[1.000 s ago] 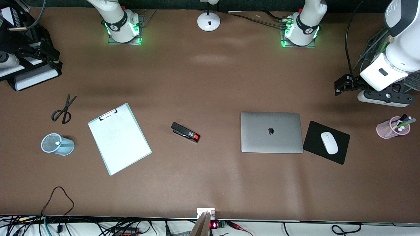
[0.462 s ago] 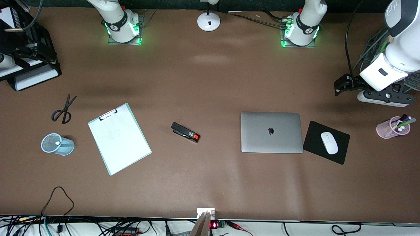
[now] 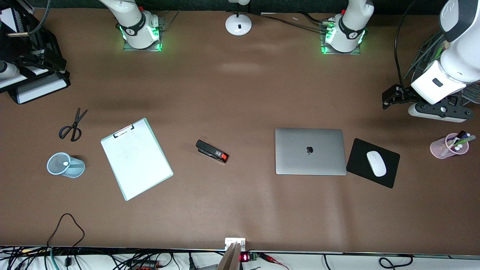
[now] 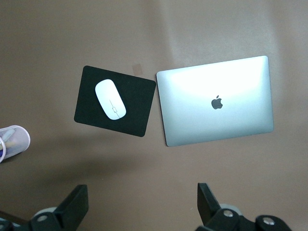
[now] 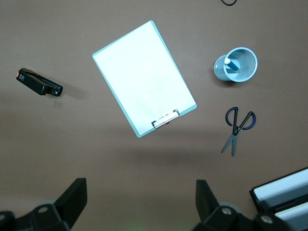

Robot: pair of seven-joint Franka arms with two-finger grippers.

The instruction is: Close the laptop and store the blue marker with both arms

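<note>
The laptop (image 3: 310,151) lies shut, lid up with the apple logo showing, beside a black mouse pad; the left wrist view shows it too (image 4: 216,101). The blue marker (image 5: 231,64) stands in a light blue mesh cup (image 3: 65,165) toward the right arm's end of the table. Only its white end shows in the front view. My left gripper (image 3: 390,97) is open and empty, up in the air over the table's edge at the left arm's end, its fingers (image 4: 77,204) wide apart. My right gripper (image 3: 52,63) is open and empty, raised over a black paper tray.
A white clipboard (image 3: 137,159), black scissors (image 3: 72,127) and a black stapler (image 3: 212,151) lie on the table. A white mouse (image 3: 376,163) sits on the pad (image 3: 360,153). A pink cup (image 3: 448,147) holds pens. A white lamp base (image 3: 238,24) stands between the arm bases.
The right arm's hand has shifted slightly over the paper tray. Nothing else has moved.
</note>
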